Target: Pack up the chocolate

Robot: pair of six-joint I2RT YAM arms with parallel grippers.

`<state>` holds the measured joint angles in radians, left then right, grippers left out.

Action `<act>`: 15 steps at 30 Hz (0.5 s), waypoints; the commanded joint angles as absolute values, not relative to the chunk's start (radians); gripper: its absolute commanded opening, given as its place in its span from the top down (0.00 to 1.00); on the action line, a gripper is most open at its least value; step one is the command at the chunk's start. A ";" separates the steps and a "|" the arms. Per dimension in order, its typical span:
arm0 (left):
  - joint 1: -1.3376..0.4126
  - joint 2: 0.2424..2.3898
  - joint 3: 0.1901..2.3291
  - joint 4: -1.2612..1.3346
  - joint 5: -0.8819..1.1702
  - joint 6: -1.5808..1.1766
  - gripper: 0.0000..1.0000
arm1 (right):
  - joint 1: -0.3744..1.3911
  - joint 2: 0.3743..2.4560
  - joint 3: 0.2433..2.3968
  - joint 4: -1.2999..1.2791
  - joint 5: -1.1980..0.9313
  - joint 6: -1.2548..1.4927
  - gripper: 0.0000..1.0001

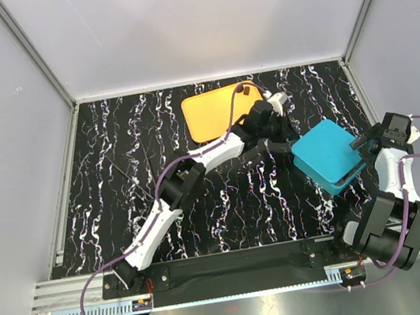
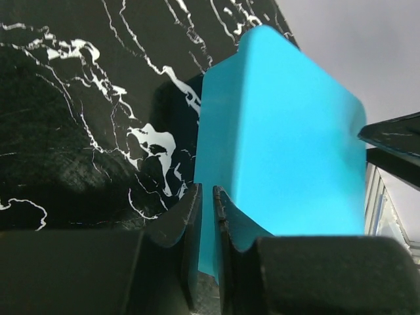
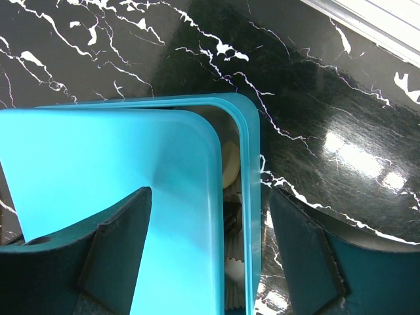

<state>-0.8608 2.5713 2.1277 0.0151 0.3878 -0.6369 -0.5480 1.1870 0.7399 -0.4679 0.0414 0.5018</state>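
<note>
The teal box (image 1: 326,157) stands at the right of the table with its lid (image 3: 111,164) lying askew on top. Through the gap between the lid and the box rim (image 3: 253,197) I see chocolate: a cream piece (image 3: 230,164), a dark piece (image 3: 231,216) and a white paper cup (image 3: 234,270). My left gripper (image 1: 291,141) is at the box's left corner, shut beside the lid's edge (image 2: 289,144); its jaws (image 2: 207,194) hold nothing. My right gripper (image 1: 362,145) is open (image 3: 210,194), straddling the box's right rim, touching nothing.
The flat orange tray (image 1: 217,110) lies at the back centre, behind the left arm, with dark pieces visible on it. The table is black marble-patterned (image 1: 114,157), with white walls around. The right gripper's finger (image 2: 394,138) shows beyond the lid in the left wrist view.
</note>
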 commanded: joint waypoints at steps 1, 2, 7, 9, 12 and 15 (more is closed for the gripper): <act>-0.865 2.582 2.181 0.064 0.374 -0.649 0.84 | -0.552 1.163 0.741 -0.437 0.054 0.506 0.20; -0.865 2.586 2.180 0.066 0.376 -0.652 0.85 | -0.552 1.160 0.741 -0.437 0.055 0.506 0.20; -0.873 2.583 2.177 0.069 0.383 -0.652 0.85 | -0.552 1.152 0.742 -0.439 0.060 0.509 0.20; -0.877 2.574 2.175 0.064 0.383 -0.646 0.85 | -0.552 1.155 0.745 -0.437 0.060 0.511 0.20; -0.885 2.566 2.175 0.057 0.371 -0.635 0.85 | -0.552 1.161 0.742 -0.433 0.058 0.514 0.20; -0.897 2.563 2.186 0.026 0.342 -0.609 0.85 | -0.552 1.161 0.738 -0.431 0.058 0.515 0.20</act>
